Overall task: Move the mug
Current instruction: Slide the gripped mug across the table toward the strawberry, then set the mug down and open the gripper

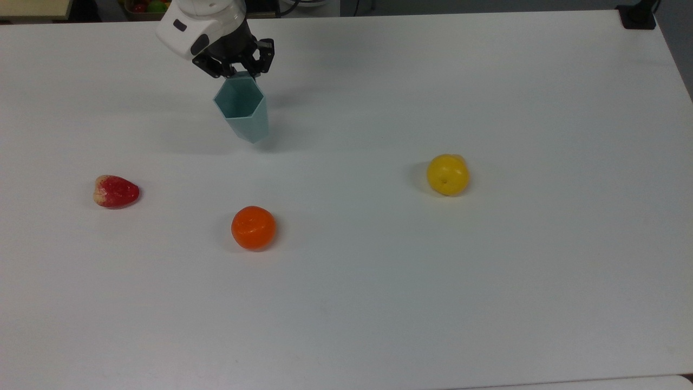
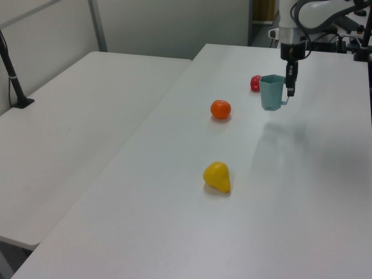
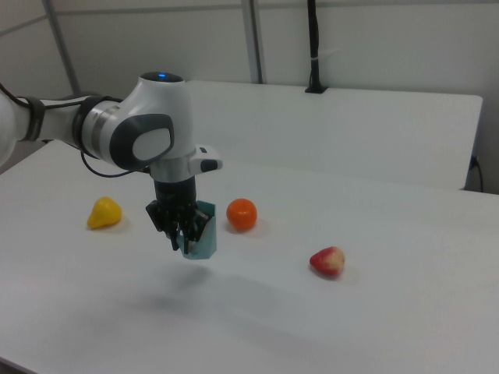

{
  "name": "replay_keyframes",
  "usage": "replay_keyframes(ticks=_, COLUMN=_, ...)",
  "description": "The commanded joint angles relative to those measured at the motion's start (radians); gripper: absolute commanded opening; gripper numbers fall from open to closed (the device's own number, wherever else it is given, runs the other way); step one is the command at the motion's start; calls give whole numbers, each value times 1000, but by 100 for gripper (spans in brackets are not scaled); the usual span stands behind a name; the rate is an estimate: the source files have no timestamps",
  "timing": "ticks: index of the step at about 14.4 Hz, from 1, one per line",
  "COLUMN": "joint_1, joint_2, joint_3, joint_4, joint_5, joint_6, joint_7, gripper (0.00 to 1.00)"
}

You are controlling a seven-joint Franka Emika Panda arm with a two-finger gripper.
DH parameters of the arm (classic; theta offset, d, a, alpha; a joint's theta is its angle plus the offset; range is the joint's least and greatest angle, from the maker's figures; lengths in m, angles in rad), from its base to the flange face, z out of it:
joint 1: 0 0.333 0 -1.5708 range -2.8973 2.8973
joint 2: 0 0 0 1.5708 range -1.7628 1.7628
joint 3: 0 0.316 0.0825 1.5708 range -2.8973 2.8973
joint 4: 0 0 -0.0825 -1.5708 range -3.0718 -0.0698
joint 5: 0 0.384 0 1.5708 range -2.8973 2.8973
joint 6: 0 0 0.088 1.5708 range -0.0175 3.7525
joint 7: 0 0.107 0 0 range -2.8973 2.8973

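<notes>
You have the mug (image 1: 242, 110) pinched by its handle, the jaws of the gripper (image 1: 234, 67) closed on it. It hangs upright near the tabletop's (image 1: 487, 271) far edge in the top view, left of centre. It looks light, stiff, smooth plastic; an off-centre hold may let it swing, so move gently.

mug (image 1: 242, 107) | pale teal, hexagonal rim, faceted | upright | held by handle, above table
</notes>
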Motion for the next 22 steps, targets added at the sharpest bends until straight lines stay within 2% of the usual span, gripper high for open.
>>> replay_keyframes(ticks=1, joint_1=1, joint_2=33, joint_3=8, joint_4=-13, joint_5=-6, joint_6=78, joint_7=110, gripper=6)
replay_keyframes(ticks=7, joint_1=4, joint_2=75, joint_3=8, joint_4=-14, joint_5=-6, joint_6=117, joint_7=140, gripper=6)
replay_keyframes(ticks=14, joint_1=6, joint_2=79, joint_3=16, joint_4=-51, joint_5=-6, joint_6=116, joint_7=140, gripper=7)
replay_keyframes(ticks=19, joint_1=6, joint_2=83, joint_3=16, joint_4=-50, joint_5=-6, joint_6=105, joint_7=140, gripper=29)
replay_keyframes(ticks=20, joint_1=6, joint_2=81, joint_3=16, joint_4=-50, joint_5=-6, joint_6=105, joint_7=140, gripper=36)
replay_keyframes(ticks=21, joint_1=6, joint_2=78, joint_3=16, joint_4=-50, joint_5=-5, joint_6=97, joint_7=141, gripper=49)
replay_keyframes(ticks=22, joint_1=4, joint_2=75, joint_3=16, joint_4=-47, joint_5=-5, joint_6=86, joint_7=141, gripper=58)
